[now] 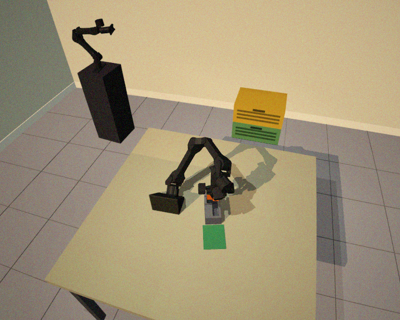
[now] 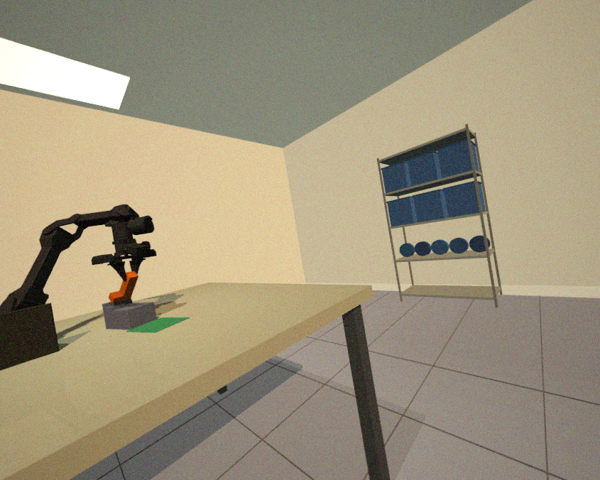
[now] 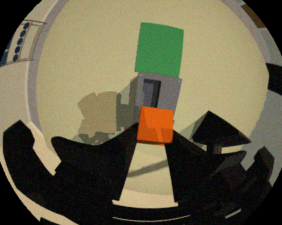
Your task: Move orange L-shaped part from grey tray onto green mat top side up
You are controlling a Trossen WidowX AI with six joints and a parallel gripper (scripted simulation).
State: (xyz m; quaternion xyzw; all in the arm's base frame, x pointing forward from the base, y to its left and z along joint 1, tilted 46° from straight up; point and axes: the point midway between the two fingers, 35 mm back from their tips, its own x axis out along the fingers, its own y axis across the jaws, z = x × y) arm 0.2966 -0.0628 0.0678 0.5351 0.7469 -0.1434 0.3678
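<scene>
The orange L-shaped part (image 1: pixel 211 197) (image 2: pixel 129 285) (image 3: pixel 155 125) hangs steeply tilted from my gripper (image 2: pixel 129 273) (image 3: pixel 151 128), which is shut on its upper end. In the exterior view its L-shaped end points down, at or just above the top of the grey tray (image 1: pixel 213 220) (image 2: pixel 119 318) (image 3: pixel 169 93); I cannot tell if they touch. The tray's pocket shows empty in the wrist view, its near part hidden behind the part. The green mat (image 1: pixel 214 236) (image 2: pixel 158 324) (image 3: pixel 160 50) lies flat beside the tray, with nothing on it. In the top view the arm hides the fingertips.
My arm's black base block (image 1: pixel 166 203) (image 2: pixel 18 338) stands on the table (image 1: pixel 141 262) (image 2: pixel 228 330) beside the tray. Off the table are a second arm on a black pedestal (image 1: pixel 107 103), yellow and green boxes (image 1: pixel 258 110) and a shelf rack (image 2: pixel 444 294).
</scene>
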